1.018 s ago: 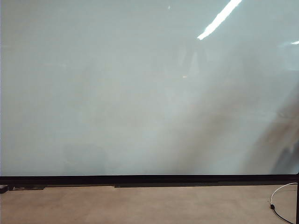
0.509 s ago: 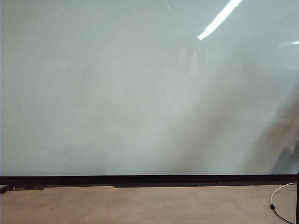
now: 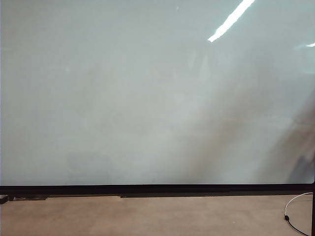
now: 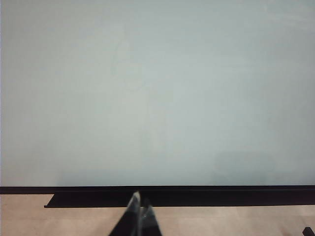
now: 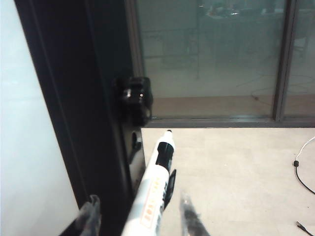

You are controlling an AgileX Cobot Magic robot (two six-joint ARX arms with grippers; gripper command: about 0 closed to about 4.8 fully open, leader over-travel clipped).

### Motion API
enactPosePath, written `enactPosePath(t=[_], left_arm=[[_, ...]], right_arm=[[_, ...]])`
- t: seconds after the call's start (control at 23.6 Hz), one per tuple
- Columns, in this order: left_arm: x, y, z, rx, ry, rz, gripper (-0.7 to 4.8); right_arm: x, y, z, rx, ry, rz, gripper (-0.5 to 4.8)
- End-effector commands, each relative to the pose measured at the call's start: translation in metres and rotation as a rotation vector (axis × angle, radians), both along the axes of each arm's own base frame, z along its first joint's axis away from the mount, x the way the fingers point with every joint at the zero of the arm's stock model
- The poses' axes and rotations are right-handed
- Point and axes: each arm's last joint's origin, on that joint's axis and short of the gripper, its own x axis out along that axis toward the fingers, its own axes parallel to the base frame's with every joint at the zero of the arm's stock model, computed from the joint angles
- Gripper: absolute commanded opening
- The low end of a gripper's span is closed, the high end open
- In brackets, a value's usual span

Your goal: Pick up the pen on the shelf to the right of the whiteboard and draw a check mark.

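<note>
right gripper (image 5: 138,216) parted, flanking slim white-barrelled pen (image 5: 152,194) | beside black frame of glossy whiteboard (image 5: 29,147)

Left gripper (image 4: 139,216): two slim black fingers (image 4: 132,210) tapering to pale, glossy tips, seen at frame edge in left wrist view.

Right gripper (image 5: 140,216): two dark fingers (image 5: 88,216), translucent grey, worn-looking tips, only ends seen in right wrist view.

No arm seen in exterior view.

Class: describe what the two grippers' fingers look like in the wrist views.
Left gripper: slim black tapering fingers with pale glossy faces near the tips. Right gripper: greyish, see-through-looking fingers, darker towards the base. No cables or markings show on either.
</note>
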Motion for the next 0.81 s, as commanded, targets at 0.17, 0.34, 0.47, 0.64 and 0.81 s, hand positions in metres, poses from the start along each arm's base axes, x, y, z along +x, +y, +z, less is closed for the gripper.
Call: enactPosePath(t=[0.17,0.34,0.47,0.64,0.81], left_arm=[[-0.0001,0.0,0.0022,0.004,-0.015,-0.001,-0.04],[-0.0001,0.0,0.0022,0.004,-0.015,-0.001,-0.04],[-0.0001,0.0,0.0022,0.004,-0.015,-0.001,-0.04],[-0.0001,0.0,0.0022,0.004,-0.015,-0.001,-0.04],[-0.0001,0.0,0.0022,0.004,-0.015,-0.001,-0.05]], right_arm=[[0.0003,-0.0002,0.0031,-0.005,-0.019,-0.001,2.08],[0.0003,0.0,0.0031,-0.005,-0.019,-0.001,1.75],[0.0005,0.0003,0.0031,-0.005,-0.019,0.0,1.74],[0.0007,0.0009,0.0031,-0.005,-0.019,0.003,1.04],[0.0013,0.0024,0.0031,-0.007,-0.019,0.009,0.42]])
